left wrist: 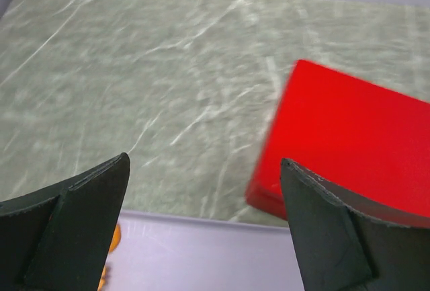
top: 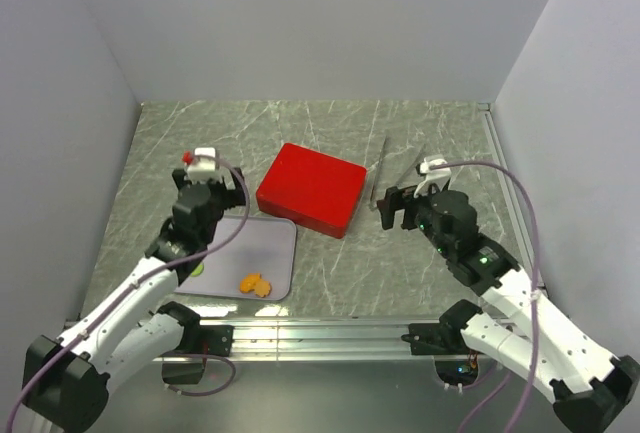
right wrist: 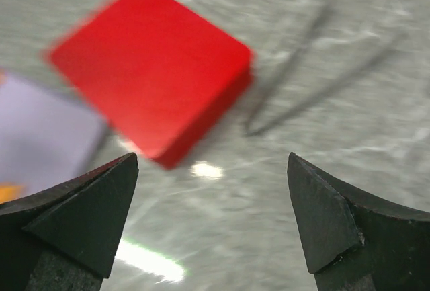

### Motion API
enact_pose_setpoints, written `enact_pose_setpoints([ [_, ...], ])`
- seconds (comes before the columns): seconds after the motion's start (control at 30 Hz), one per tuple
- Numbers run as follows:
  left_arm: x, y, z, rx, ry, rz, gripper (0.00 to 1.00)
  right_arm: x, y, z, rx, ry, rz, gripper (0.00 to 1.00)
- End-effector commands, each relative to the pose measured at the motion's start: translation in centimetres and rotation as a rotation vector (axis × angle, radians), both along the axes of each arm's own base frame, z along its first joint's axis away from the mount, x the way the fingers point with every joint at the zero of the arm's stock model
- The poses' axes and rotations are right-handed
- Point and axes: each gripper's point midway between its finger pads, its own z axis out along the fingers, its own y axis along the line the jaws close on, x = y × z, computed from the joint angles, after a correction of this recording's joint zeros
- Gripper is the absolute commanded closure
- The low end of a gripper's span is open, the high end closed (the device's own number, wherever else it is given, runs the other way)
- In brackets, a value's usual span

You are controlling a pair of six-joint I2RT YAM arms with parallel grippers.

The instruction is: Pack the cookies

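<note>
Both end effectors spread wide, empty, over the counter [top: 330, 273].

Left end effector [top: 212, 175] w/ fingers released above pale lavender plastic tray [top: 275, 238]; right end effector [top: 392, 207] likewise, near metal tongs [top: 383, 160]. Small orange cookies [top: 255, 284] lie on tray, beside closed glossy red box [top: 311, 189]; packing not finished.

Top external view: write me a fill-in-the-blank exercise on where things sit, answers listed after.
1. The box with its lid closed is coloured ____.
2. The cookies lie on the lavender ____, near its front right corner.
3. The metal tongs lie to the ____ of the box as the camera sees it.
4. The left tool and right tool both stand ____, holding nothing.

Missing words: red; tray; right; open
</note>
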Motion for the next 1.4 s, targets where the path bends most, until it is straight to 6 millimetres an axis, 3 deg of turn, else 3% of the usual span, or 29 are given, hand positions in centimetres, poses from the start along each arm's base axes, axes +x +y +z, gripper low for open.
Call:
enact_pose_setpoints([
  [0.0,0.3,3.3,2.1,-0.108,-0.214,0.202,0.01,3.6,-3.7,1.5,-0.103,-0.207,-0.183,0.0],
  [0.03,0.1,4.3,0.1,-0.15,-0.203,0.262,0.01,4.2,-4.7,0.6,-0.093,-0.195,-0.209,0.0],
  [0.1,0.2,5.8,-1.6,-0.195,-0.181,0.305,0.0,5.6,-5.4,-0.3,-0.023,-0.16,-0.251,0.0],
  [0.13,0.3,5.4,-2.9,-0.189,-0.156,0.264,0.01,6.1,-6.4,-1.3,-0.023,-0.138,-0.3,0.0],
  [0.23,0.5,7.5,-5.1,-0.171,-0.121,0.343,0.01,7.3,-8.0,-3.4,-0.078,-0.132,-0.374,0.0],
  [0.3,0.7,8.6,-5.4,-0.145,-0.13,0.392,0.01,8.3,-10.6,-4.5,-0.039,-0.111,-0.519,0.0],
  [0.43,2.2,10.5,-7.3,-0.051,-0.065,0.429,0.01,9.5,-12.5,-7.2,-0.114,-0.111,-0.604,0.0],
  [0.47,2.5,10.7,-7.6,-0.04,-0.055,0.432,0.01,9.8,-13.1,-8.4,-0.135,-0.092,-0.624,0.0],
  [0.6,3.9,10.8,-8.1,-0.056,-0.072,0.398,0.01,10.4,-15.3,-9.9,-0.097,-0.096,-0.705,0.0],
  [0.77,4.8,11.4,-9.5,-0.053,-0.051,0.385,0.01,11.9,-15.6,-10.2,-0.062,-0.116,-0.694,0.0],
  [0.83,5.4,11.3,-9.5,-0.041,-0.047,0.366,0.01,12.9,-15.5,-9.1,-0.022,-0.168,-0.674,0.0],
  [1.0,7.0,10.7,-8.5,-0.021,-0.105,0.295,0.0,14.6,-15.6,-10.1,-0.049,-0.146,-0.64,0.0],
  [1.03,7.1,10.5,-9.0,-0.017,-0.108,0.27,0.01,14.9,-15.6,-10.2,-0.051,-0.119,-0.632,0.0],
  [1.17,7.5,10.5,-8.8,-0.028,-0.133,0.242,0.01,14.9,-14.5,-10.1,-0.045,-0.136,-0.535,0.0],
  [1.37,5.6,9.6,-8.8,-0.022,-0.229,0.166,0.01,13.8,-13.6,-9.4,-0.033,-0.212,-0.467,0.01],
])
